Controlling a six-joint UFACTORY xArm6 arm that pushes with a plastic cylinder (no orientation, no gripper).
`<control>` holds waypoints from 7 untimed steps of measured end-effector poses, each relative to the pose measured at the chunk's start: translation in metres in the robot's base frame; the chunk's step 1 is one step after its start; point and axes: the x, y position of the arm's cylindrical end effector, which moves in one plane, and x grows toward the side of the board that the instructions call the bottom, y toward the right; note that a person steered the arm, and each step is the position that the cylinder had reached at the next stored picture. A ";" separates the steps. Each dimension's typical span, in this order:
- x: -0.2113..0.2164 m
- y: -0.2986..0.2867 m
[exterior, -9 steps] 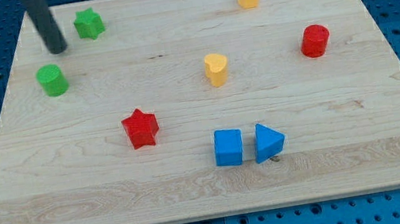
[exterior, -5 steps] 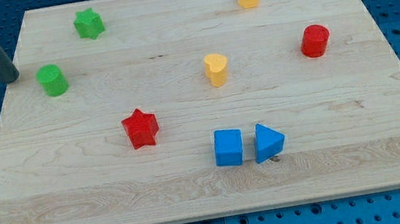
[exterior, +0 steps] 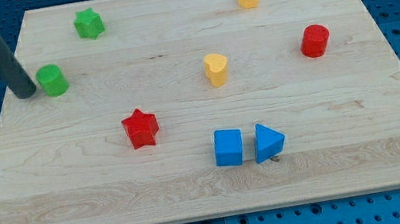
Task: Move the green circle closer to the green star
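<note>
Our rig carries no hand, so there is nothing to open or close: the straight dark rod ends in my tip (exterior: 25, 94), which stands on the pale wooden board (exterior: 214, 198) just beside the small green plastic circle (exterior: 52, 80), on that block's left and a touch lower, contact not resolvable. The circle sits near the board's left edge, with the green plastic star (exterior: 88, 23) above it and to its right. We judge the circle light, rigid and smooth-sided, apt to roll off a glancing push, so contact belongs low on its lower-left face, opposite the star.
</note>
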 end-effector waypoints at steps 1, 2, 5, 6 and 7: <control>-0.010 0.032; -0.009 0.054; 0.010 0.116; -0.007 0.124; -0.027 0.126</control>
